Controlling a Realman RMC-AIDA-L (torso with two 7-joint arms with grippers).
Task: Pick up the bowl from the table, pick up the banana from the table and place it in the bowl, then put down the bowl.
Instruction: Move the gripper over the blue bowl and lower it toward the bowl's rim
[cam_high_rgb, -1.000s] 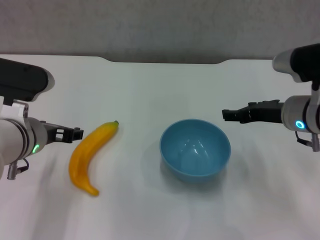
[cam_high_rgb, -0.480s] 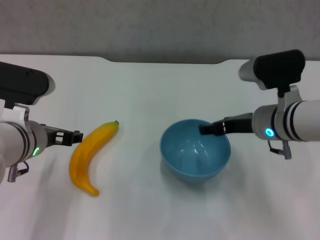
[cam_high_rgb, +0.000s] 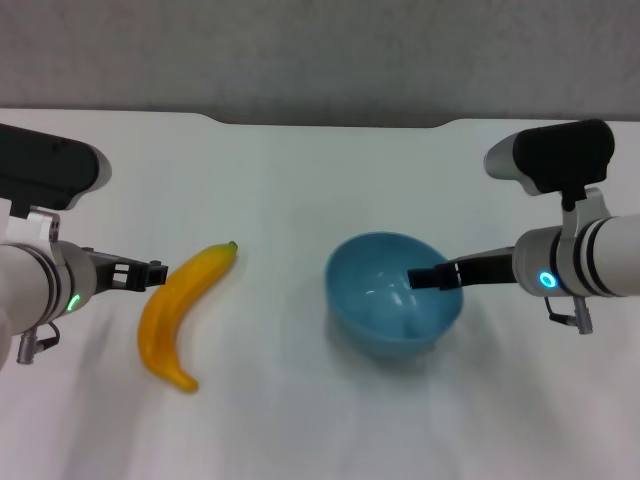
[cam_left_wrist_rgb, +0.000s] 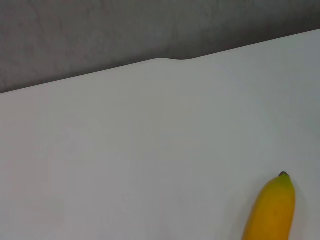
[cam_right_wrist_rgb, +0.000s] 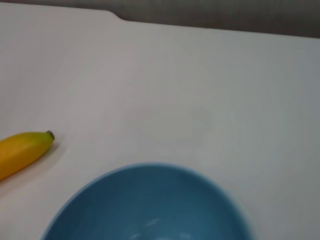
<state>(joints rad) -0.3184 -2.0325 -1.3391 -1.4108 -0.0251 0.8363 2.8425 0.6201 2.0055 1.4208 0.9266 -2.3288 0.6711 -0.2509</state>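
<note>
The light-blue bowl (cam_high_rgb: 385, 310) stands right of centre on the white table (cam_high_rgb: 300, 180) and looks slightly tilted. My right gripper (cam_high_rgb: 425, 278) reaches over the bowl's right rim, its tip inside the bowl. The right wrist view shows the bowl (cam_right_wrist_rgb: 150, 205) close below and the banana's stem end (cam_right_wrist_rgb: 22, 150) farther off. The yellow banana (cam_high_rgb: 180, 305) lies left of centre, stem pointing away from me. My left gripper (cam_high_rgb: 155, 271) hovers open just left of the banana's middle, nothing between its fingers. The banana's tip (cam_left_wrist_rgb: 272, 212) shows in the left wrist view.
The table's far edge has a shallow notch (cam_high_rgb: 330, 122) with a grey wall behind it. White tabletop lies between banana and bowl and in front of both.
My right gripper came in from the right, crossed the bowl's rim and dropped lower into it. The bowl shifted slightly right and tilted. The left arm and banana stayed put.
</note>
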